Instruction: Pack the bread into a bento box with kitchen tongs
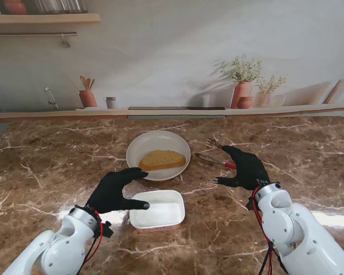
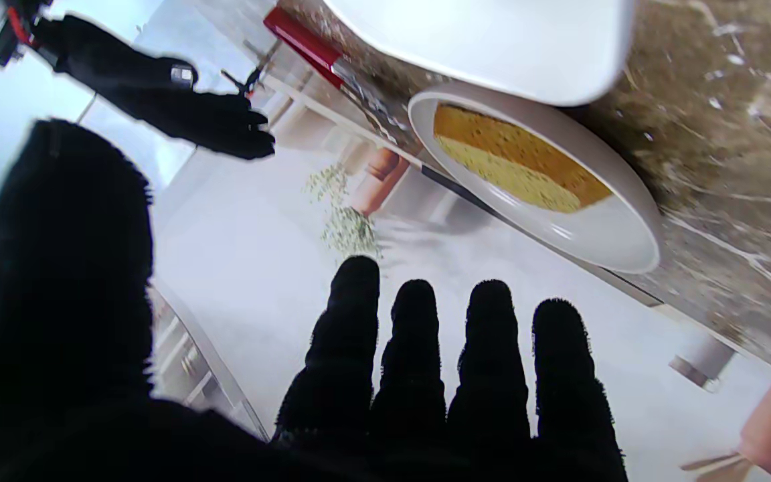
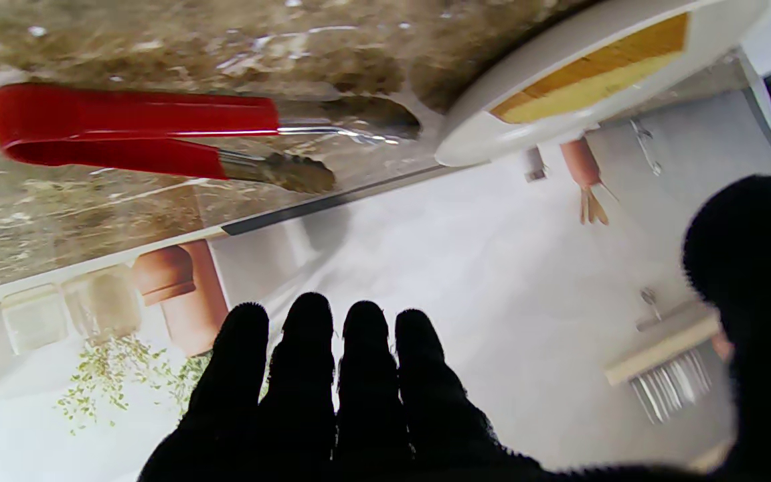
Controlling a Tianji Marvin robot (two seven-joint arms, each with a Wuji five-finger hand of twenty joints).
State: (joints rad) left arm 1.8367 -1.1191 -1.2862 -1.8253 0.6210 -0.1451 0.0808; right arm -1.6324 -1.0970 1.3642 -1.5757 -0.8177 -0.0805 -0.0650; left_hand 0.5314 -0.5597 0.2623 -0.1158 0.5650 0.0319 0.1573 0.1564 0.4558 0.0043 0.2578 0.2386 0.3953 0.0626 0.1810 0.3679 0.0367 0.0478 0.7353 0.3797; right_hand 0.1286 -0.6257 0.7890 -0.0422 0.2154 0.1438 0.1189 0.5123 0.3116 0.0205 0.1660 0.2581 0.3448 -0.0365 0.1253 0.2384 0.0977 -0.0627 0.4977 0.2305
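- The slice of bread (image 1: 161,159) lies flat on a round white plate (image 1: 178,144) in the middle of the brown marbled surface (image 1: 57,154).
- An empty white box (image 1: 158,209) sits on the surface just nearer to me than the plate, close to it; whether their rims touch I cannot tell.
- The tongs (image 1: 217,161), with red handles and metal tips, lie on the surface to the right of the plate, tips toward it and apart.
- The left hand (image 1: 113,190), in a black glove, holds nothing: its fingers are spread, the thumb reaching toward the left edge of the box and the other fingers toward the near rim of the plate.
- The right hand (image 1: 244,167), also gloved in black, hovers over the handle end of the tongs with fingers apart and nothing gripped.
- No brand, label or writing can be read on any item in any view.
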